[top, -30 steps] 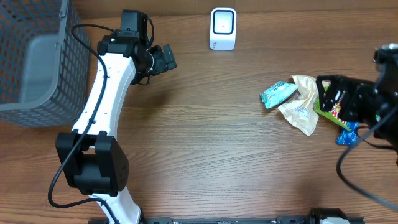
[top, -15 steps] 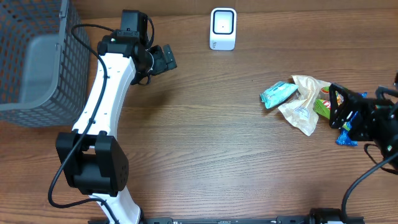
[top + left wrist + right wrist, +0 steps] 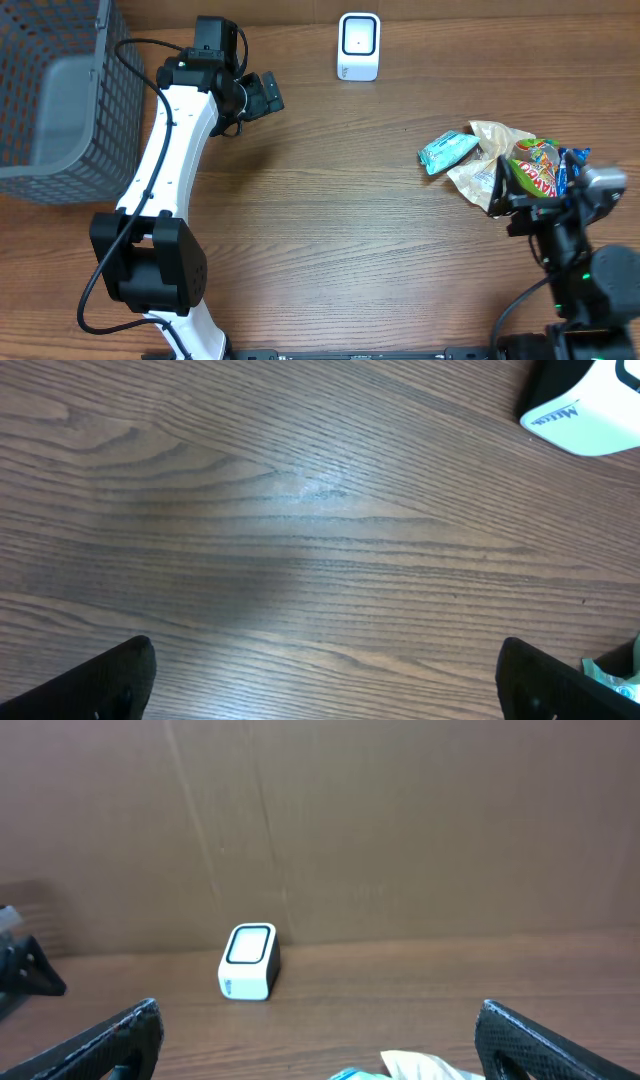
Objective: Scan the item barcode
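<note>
The white barcode scanner (image 3: 359,45) stands at the table's far edge; it also shows as the scanner (image 3: 248,961) and as a corner of the scanner (image 3: 590,408). The items lie in a pile at the right: a teal packet (image 3: 447,150), a beige packet (image 3: 483,170), a green printed packet (image 3: 535,163) and a blue one (image 3: 570,163). My right gripper (image 3: 530,195) hovers over the pile's near side, open and empty, facing the scanner; the beige packet (image 3: 430,1067) peeks in below the right gripper (image 3: 325,1050). My left gripper (image 3: 262,95) is open and empty, left of the scanner, with bare wood between the left gripper (image 3: 325,695) fingers.
A grey mesh basket (image 3: 50,90) fills the far left corner. The left arm (image 3: 165,160) stretches from the front edge up the left side. A brown cardboard wall (image 3: 400,820) stands behind the scanner.
My right arm has swung in from the right edge to the near side of the pile and tilted up, uncovering the green packet. The left arm has not moved.
</note>
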`<state>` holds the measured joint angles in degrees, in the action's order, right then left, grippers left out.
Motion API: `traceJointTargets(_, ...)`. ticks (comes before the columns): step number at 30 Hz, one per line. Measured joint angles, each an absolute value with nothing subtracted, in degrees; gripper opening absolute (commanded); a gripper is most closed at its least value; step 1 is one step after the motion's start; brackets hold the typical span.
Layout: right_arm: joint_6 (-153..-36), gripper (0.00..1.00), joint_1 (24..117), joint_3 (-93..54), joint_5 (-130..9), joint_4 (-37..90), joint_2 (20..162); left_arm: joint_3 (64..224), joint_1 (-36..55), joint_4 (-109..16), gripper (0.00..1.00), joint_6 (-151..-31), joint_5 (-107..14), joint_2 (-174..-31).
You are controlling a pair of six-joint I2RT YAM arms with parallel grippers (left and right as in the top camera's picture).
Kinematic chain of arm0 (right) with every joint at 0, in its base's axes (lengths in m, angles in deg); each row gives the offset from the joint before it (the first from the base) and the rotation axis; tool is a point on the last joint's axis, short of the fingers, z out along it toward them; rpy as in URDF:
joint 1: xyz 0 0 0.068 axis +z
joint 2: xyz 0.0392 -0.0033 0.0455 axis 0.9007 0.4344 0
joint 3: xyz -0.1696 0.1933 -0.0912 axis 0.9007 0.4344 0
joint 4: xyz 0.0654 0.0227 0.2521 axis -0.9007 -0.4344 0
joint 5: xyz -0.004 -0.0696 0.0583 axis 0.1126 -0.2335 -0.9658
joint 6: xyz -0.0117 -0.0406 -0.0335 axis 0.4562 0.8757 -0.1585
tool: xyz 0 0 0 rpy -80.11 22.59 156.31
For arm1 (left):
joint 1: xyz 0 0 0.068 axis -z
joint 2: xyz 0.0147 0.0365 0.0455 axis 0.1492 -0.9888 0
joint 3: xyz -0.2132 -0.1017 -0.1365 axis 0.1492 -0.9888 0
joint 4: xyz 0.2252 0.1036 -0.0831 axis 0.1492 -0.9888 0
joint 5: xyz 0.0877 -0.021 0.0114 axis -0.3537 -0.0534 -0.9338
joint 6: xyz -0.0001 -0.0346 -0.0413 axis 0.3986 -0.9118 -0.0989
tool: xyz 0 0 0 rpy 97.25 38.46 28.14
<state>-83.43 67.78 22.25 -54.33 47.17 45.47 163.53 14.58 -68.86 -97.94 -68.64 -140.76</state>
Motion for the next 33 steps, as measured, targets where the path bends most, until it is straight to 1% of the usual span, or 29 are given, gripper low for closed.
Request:
traceJointTargets(8,-83.35,1.00,70.38,39.54,-51.11,58.60,36.03,163.53,14.58,-68.88,1.00,-97.94,-68.64,-140.76)
traceJointTargets(15,-83.37,1.00,70.45,49.00,-50.30,60.66,28.03,163.53,14.58,-68.86,1.00,-97.94,-68.64,-140.76)
traceJointTargets(20,-83.32,1.00,70.67,52.45,-50.24,60.61,24.97,163.53,14.58,-68.86,1.00,-97.94,-68.64,-140.76)
traceJointTargets(26,-83.39,1.00,70.67,53.13,-50.17,54.76,22.74,163.53,14.58,-68.86,1.00,-97.94,-68.64,-140.76)
traceJointTargets(33,-83.37,1.00,70.67,53.13,-50.63,54.45,21.06,163.53,14.58,-68.86,1.00,-97.96,-68.64,-140.76)
